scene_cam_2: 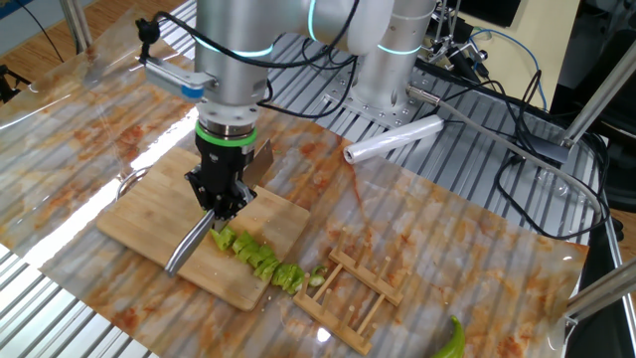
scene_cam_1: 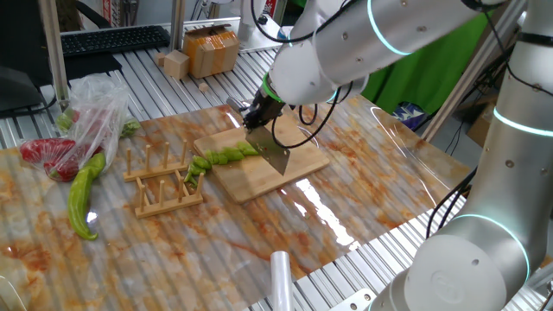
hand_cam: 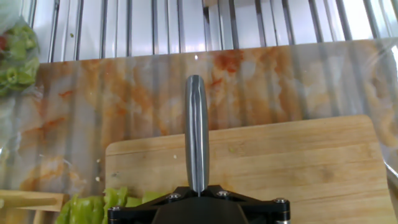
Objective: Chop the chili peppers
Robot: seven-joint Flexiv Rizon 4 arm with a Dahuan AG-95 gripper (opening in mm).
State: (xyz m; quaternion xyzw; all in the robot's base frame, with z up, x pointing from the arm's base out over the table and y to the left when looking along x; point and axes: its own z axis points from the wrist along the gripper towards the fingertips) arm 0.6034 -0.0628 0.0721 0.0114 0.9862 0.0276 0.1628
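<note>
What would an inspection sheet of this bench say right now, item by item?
Surface: marbled sheet over slatted table; cutting board on it.
Job's things: chili cut into chunks in a row on the board, reaching its edge.
Clutter: wooden rack, pale pepper, bag of red peppers, plastic roll.
Hand: hand shut on knife, blade just above the board beside the chunks.
Cables: black cables behind the arm's base.
Surroundings: keyboard, cardboard box, green cloth.

Glossy white arm [scene_cam_2: 234, 45] with glowing cyan rings, green wrist band, black pincer [scene_cam_2: 221, 204], looping black cables.
</note>
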